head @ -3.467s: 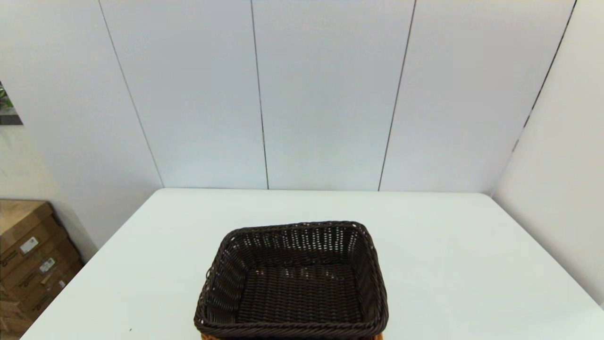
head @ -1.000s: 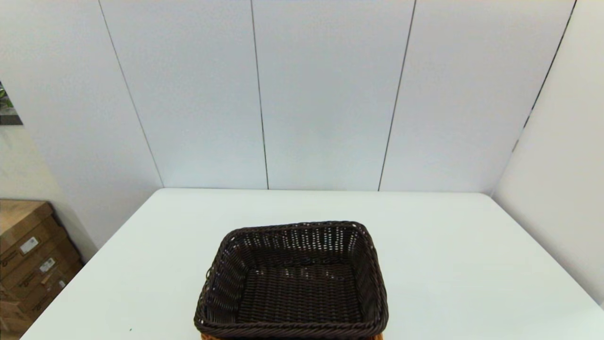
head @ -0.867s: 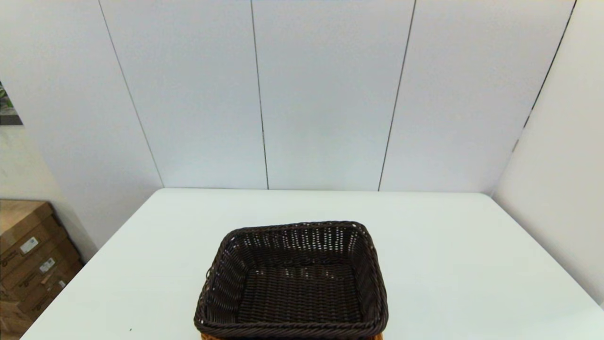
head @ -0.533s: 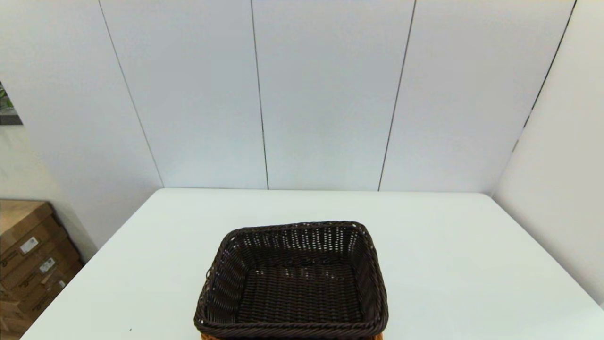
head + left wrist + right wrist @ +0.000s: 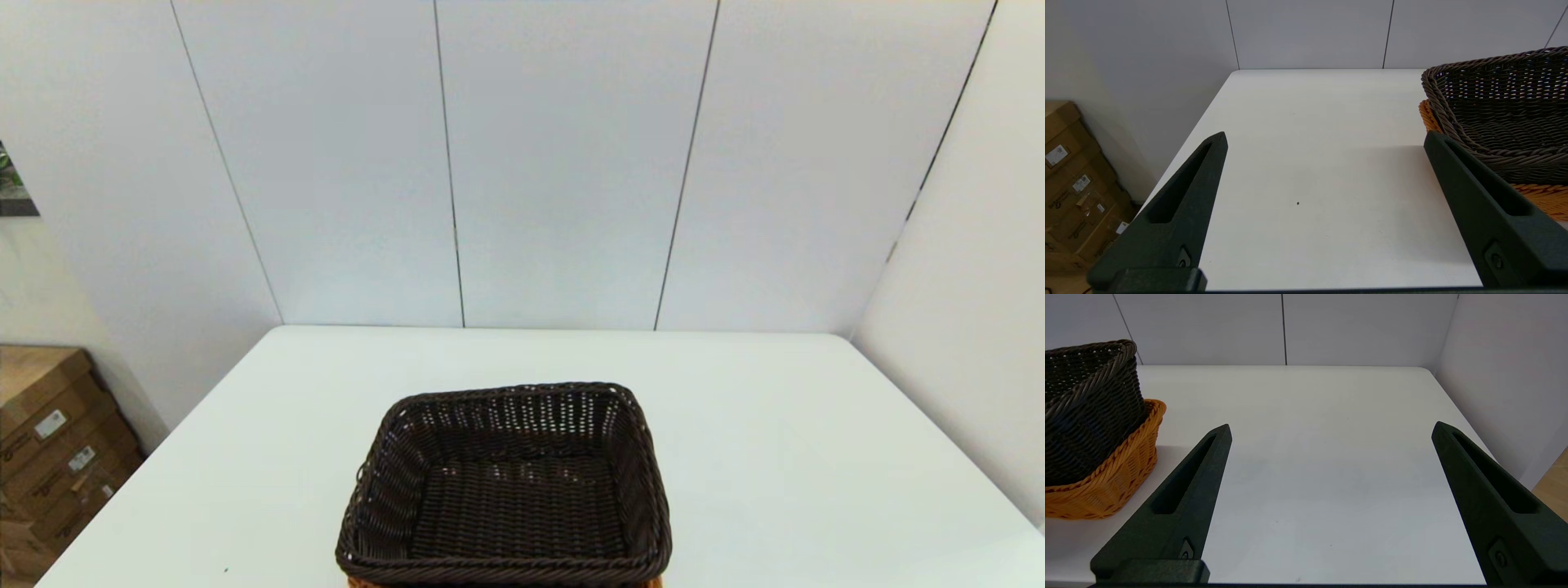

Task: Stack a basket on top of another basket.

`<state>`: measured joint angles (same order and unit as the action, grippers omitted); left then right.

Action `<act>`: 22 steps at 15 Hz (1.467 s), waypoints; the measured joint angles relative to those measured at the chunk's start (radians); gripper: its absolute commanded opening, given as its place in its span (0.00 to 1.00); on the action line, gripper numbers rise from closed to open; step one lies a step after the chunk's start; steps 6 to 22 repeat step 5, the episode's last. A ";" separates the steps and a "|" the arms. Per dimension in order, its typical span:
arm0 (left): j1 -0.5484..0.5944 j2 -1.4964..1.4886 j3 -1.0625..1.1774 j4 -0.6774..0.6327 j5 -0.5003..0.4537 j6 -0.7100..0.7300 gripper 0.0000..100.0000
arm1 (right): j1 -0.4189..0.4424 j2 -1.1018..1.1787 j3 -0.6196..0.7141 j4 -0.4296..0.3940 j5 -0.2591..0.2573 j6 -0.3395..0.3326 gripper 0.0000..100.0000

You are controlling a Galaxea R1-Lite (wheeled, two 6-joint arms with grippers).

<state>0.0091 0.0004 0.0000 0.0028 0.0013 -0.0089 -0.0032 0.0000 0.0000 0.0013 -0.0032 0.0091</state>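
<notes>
**Inspector:** State the position of the task items.

**Assistant:** The dark brown wicker basket (image 5: 506, 490) sits nested inside the orange-tan wicker basket (image 5: 1106, 477), at the near middle of the white desk (image 5: 775, 457). From the head view only a sliver of orange shows beneath the dark rim at the near edge. I judge the stacking done.

**Inspector:** Pincers?

**Assistant:** The left pincer (image 5: 1325, 141) is off to the left of the stack with its fingers spread wide, holding nothing. The right pincer (image 5: 1331, 430) is off to the right, likewise spread wide and empty. Neither touches a basket, and neither appears in the head view.

**Inspector:** Contents of the containers?

**Assistant:** The dark basket is empty; its woven floor is bare. The orange-tan basket holds only the dark basket.

**Inspector:** Risks from here?

**Assistant:** Three, in my judgement. The dark basket does not sit level: from the right wrist view its rim rises above the orange rim and appears tilted, so a knock could rock or unseat it. The left pincer's inner finger (image 5: 1486, 212) looks near the stack's corner; an inward sweep could snag the open weave and drag both baskets. The stack also lies close to the near edge of the desk, so a push that way might send it off.
</notes>
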 measured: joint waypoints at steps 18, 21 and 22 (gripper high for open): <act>0.000 0.000 0.000 0.000 0.000 0.000 1.00 | 0.000 0.000 0.000 0.000 0.000 0.000 1.00; 0.000 0.000 0.000 0.000 0.000 0.000 1.00 | 0.000 0.000 0.000 0.000 0.000 0.000 1.00; 0.000 0.000 0.000 0.000 0.000 0.000 1.00 | 0.000 0.000 0.000 0.000 0.000 0.000 1.00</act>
